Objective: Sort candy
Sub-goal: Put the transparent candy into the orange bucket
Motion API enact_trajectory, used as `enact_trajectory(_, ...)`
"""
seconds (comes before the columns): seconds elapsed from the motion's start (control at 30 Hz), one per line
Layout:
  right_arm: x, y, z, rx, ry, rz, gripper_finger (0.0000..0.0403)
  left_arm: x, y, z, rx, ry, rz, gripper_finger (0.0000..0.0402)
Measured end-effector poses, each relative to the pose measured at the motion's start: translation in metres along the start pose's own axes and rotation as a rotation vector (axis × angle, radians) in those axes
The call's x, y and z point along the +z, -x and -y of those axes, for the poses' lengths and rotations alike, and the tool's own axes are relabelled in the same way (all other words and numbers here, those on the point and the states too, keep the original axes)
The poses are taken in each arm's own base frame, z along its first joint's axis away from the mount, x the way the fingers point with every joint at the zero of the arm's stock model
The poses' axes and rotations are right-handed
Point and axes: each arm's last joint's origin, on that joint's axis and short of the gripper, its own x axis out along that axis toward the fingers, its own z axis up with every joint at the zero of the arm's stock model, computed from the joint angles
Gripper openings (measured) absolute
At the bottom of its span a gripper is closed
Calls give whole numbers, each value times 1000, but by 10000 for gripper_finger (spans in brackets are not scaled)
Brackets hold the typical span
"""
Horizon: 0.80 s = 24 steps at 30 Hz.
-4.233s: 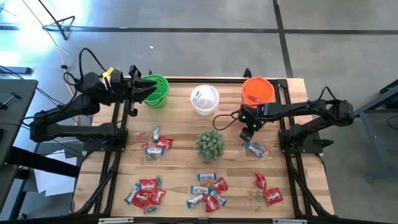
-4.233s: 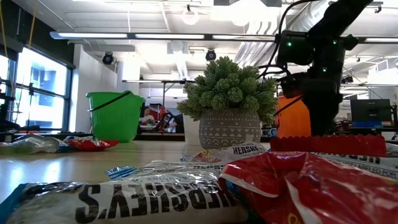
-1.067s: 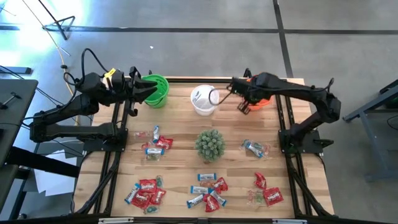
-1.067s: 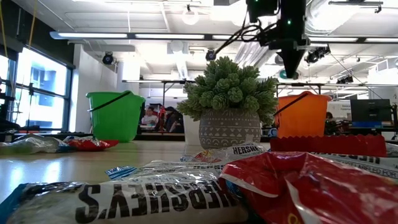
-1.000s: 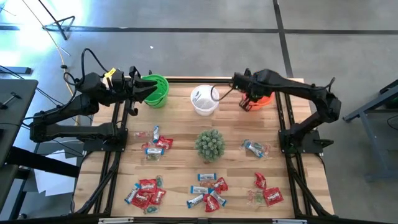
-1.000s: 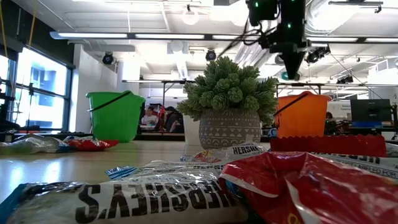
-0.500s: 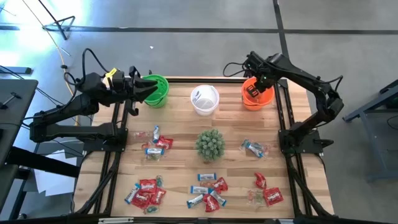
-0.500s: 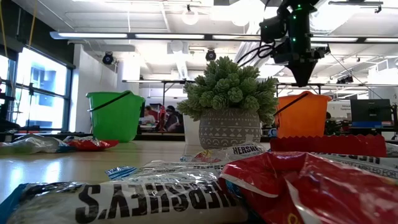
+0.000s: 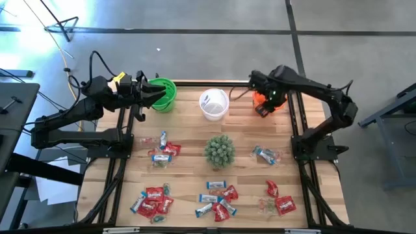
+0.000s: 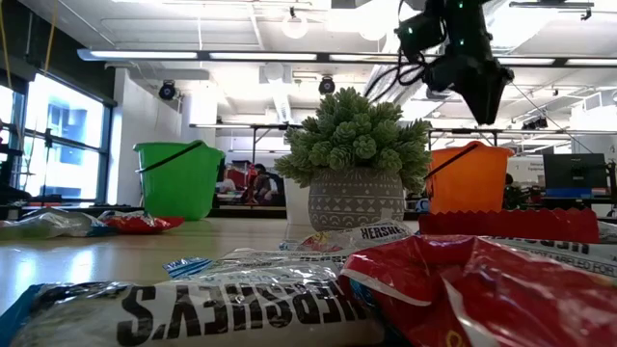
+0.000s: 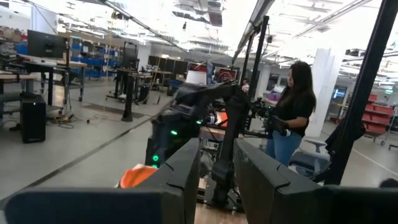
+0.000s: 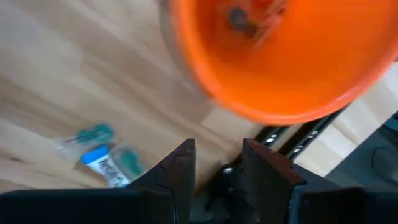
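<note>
So the high cam sits overhead looking straight down, catching the whole light wooden tabletop (image 9: 188,169) and both arms. The low cam is parked right at tabletop level, super close to crinkly wrapped candy (image 10: 222,308), facing across into the room. Both share the spiky green potted plant (image 9: 220,150) and the round orange plastic bucket (image 10: 469,178). The right wrist cam looks down into that bucket from close; the left wrist cam faces out level toward the room.
</note>
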Motion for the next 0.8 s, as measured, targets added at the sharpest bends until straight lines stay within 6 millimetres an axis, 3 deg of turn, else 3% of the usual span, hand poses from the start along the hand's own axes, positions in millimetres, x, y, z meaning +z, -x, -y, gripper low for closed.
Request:
enact_trajectory(0.23, -32, 6, -56, -4, 31, 32, 129, 0, 0, 0, -1, 0, -2, 82)
enact_trajectory(0.47, -63, 7, -101, 65, -140, 113, 129, -3, 3, 0, 2, 5, -40, 82)
enact_trajectory(0.63, -74, -22, -128, 157, -281, 160, 129, -5, 9, 0, 13, 9, -77, 82)
enact_trajectory(0.8, -85, -65, -137, 165, -399, 114, 129, -1, 16, 2, 9, 19, -50, 82)
